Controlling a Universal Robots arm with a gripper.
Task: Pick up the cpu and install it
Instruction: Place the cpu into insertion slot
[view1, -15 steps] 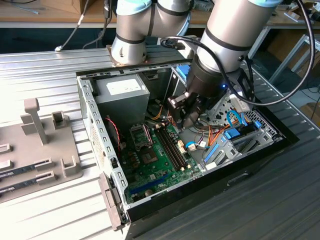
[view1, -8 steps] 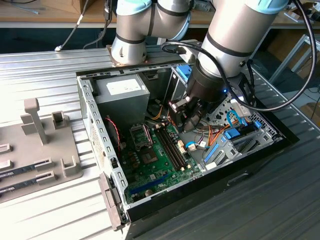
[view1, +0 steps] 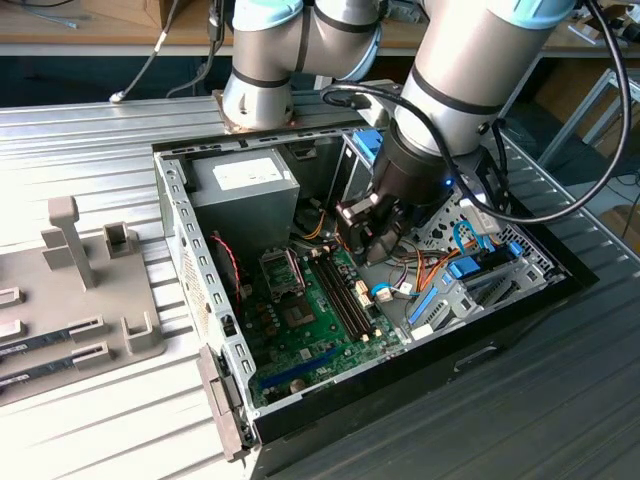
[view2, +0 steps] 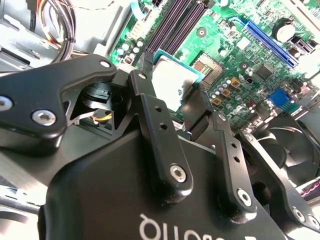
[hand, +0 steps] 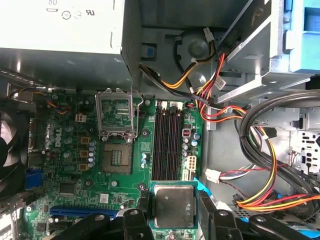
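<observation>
Ribbed metal table (view1: 100, 425) w/ open PC case (view1: 195, 270) on it. Grey fixture plate (view1: 70, 300) sits at 9 o'clock of case in exterior view. Gripper (view1: 366, 245) hangs over motherboard (view1: 290, 345), abt 2 o'clock from the open socket (view1: 298, 316). Its fingers pinch the cpu (hand: 173, 205) by two edges, well above board near mem slots (hand: 167, 145).

One cpu (hand: 173, 205), one socket (hand: 117, 157), four memory slots (hand: 167, 145), one motherboard (hand: 65, 172) — one power-supply box (view1: 245, 185), one fan (view2: 282, 145)
</observation>
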